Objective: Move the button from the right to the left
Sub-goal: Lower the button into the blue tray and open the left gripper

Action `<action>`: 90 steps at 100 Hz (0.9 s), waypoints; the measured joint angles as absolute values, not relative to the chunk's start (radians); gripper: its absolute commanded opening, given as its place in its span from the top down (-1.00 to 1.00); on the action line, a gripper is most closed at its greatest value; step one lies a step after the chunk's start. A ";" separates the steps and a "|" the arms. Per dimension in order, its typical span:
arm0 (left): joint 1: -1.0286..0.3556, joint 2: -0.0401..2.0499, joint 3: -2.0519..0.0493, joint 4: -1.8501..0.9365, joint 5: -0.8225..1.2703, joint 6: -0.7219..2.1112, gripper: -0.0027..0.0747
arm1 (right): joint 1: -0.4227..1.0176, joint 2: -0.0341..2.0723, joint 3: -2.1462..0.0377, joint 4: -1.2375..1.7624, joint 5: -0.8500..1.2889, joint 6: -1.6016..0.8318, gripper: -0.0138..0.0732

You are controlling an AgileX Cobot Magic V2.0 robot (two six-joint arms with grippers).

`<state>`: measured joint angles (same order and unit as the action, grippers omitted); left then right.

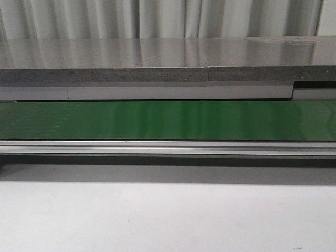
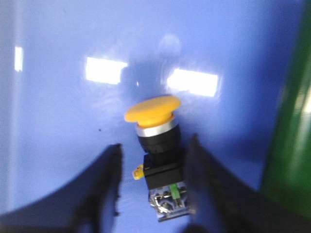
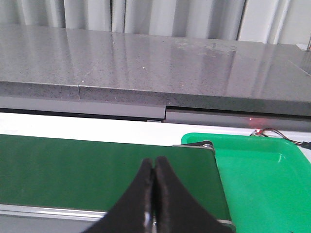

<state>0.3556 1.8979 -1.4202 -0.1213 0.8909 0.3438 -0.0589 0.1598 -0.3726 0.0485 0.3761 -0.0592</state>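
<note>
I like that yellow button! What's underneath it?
The button lies on a shiny blue surface, between the left gripper's open fingers. The blue shows all around it; the patch right beneath its black body is covered, so I can't see that.

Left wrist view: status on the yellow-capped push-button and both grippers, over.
Left gripper open, fingers either side of the yellow-capped black push-button on the blue surface. Right gripper shut, empty, above the green belt. Nothing in the way.

There is 1 button (image 2: 156,145) and 1 green tray (image 3: 265,179). There is 1 green conveyor belt (image 1: 168,119) and 2 grippers: left gripper (image 2: 154,191), right gripper (image 3: 154,187).
</note>
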 measured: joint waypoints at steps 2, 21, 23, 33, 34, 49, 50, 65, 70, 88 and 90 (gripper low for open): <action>0.356 1.886 -1.420 -0.127 0.891 0.344 0.98 | -0.059 0.160 -0.373 0.049 0.376 -0.059 0.84; 0.354 1.788 -1.424 -0.226 0.877 0.342 0.98 | -0.059 0.160 -0.373 0.049 0.376 -0.059 0.84; 0.352 1.779 -1.424 -0.234 0.875 0.342 0.98 | -0.059 0.160 -0.373 0.049 0.376 -0.059 0.84; 0.324 1.740 -1.424 -0.251 0.867 0.341 0.98 | -0.059 0.160 -0.373 0.049 0.376 -0.059 0.84; 0.322 1.737 -1.424 -0.250 0.867 0.341 0.98 | -0.059 0.160 -0.373 0.049 0.376 -0.059 0.84; 0.245 1.681 -1.424 -0.264 0.865 0.340 0.98 | -0.059 0.160 -0.373 0.049 0.376 -0.059 0.84; 0.241 1.678 -1.424 -0.264 0.865 0.340 0.98 | -0.059 0.160 -0.373 0.049 0.376 -0.059 0.84; 0.148 1.625 -1.421 -0.276 0.865 0.340 0.98 | -0.059 0.160 -0.373 0.049 0.376 -0.059 0.84; 0.116 1.606 -1.414 -0.280 0.862 0.340 0.98 | -0.059 0.160 -0.373 0.049 0.376 -0.059 0.84; 0.057 1.530 -1.334 -0.312 0.818 0.340 0.98 | -0.059 0.160 -0.373 0.049 0.376 -0.059 0.84; 0.055 1.519 -1.321 -0.314 0.810 0.340 0.98 | -0.059 0.160 -0.373 0.049 0.376 -0.059 0.84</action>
<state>0.0546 1.5193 -1.3207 -0.3143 0.8100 0.3396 -0.0589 0.1598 -0.3726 0.0485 0.3761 -0.0592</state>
